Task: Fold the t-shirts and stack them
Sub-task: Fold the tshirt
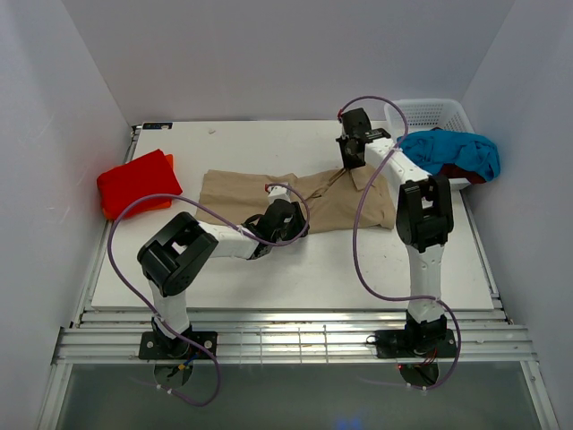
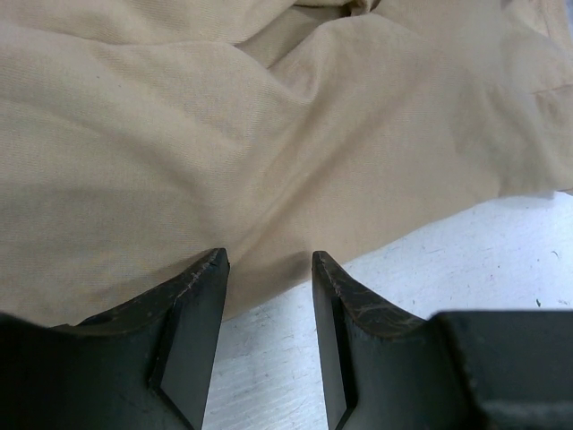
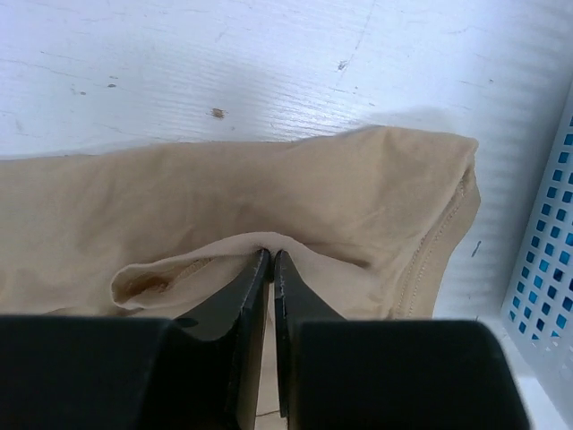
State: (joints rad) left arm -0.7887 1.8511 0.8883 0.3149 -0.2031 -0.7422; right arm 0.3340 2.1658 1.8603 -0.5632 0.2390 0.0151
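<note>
The tan t-shirt (image 1: 295, 199) lies spread across the middle of the table, creased. My right gripper (image 3: 270, 253) is shut on a raised fold of it near its far right corner, and the cloth (image 3: 269, 188) tents up at the tips; in the top view this gripper (image 1: 344, 170) hangs over the shirt's far edge. At the shirt's near hem (image 2: 269, 134) my left gripper (image 2: 269, 260) is open, its tips just reaching the cloth edge with bare table between them. A folded bright red t-shirt (image 1: 136, 182) with orange beneath sits at the left. A turquoise-blue t-shirt (image 1: 452, 150) lies over a dark red one (image 1: 461, 172).
A white mesh basket (image 1: 430, 112) stands at the back right corner and holds the blue and dark red shirts; its wall (image 3: 546, 233) shows just right of my right gripper. White walls enclose the table on three sides. Purple cables loop from both arms.
</note>
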